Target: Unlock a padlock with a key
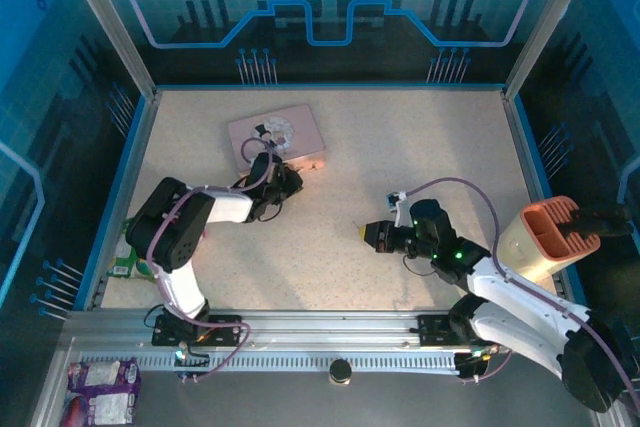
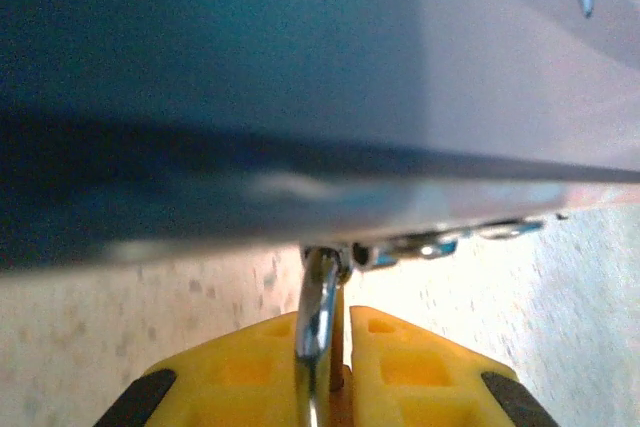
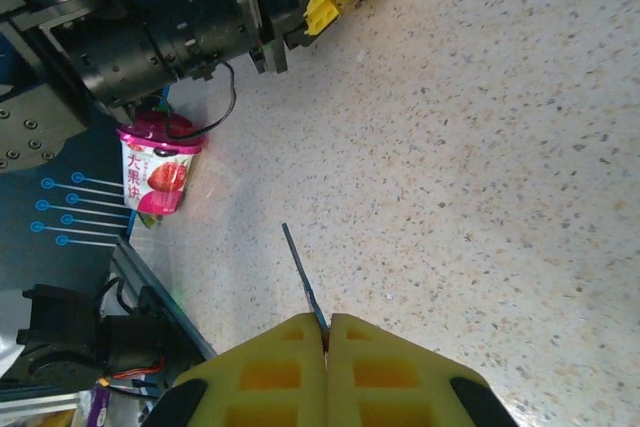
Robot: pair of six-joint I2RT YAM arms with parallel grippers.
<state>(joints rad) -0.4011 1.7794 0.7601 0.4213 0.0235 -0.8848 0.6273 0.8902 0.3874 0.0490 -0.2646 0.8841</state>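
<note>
Left gripper (image 1: 288, 181) sits at the near edge of the pink tin (image 1: 290, 127), well up the table (image 1: 420, 147). Wrist view: its yellow jaws are clenched on a thin silver shackle, and the padlock (image 2: 318, 317) hangs from the clasp at the tin's lower edge. The brass body and keyhole cannot be made out from here.

Right gripper (image 1: 372, 234) hangs mid-table, apart from the left, with its nose toward it. Its jaws are pressed tight on the key (image 3: 303, 282), a slim dark blade that sticks out past the pads and angles toward the left arm.

Handling, as judged:
- Key looks stiff but very thin and light. Smooth metal is likely to twist or slide in the pads under side load. The grip is best kept on the bow, leaving the blade free.
- Padlock is small, hard and dense for its size. Held by the shackle alone, the body may swing, so a hold on the body would steady the keyhole better.
- Shackle is slick steel and may slip.

A pink yogurt cup (image 3: 158, 172) stands at the table's left edge.
</note>
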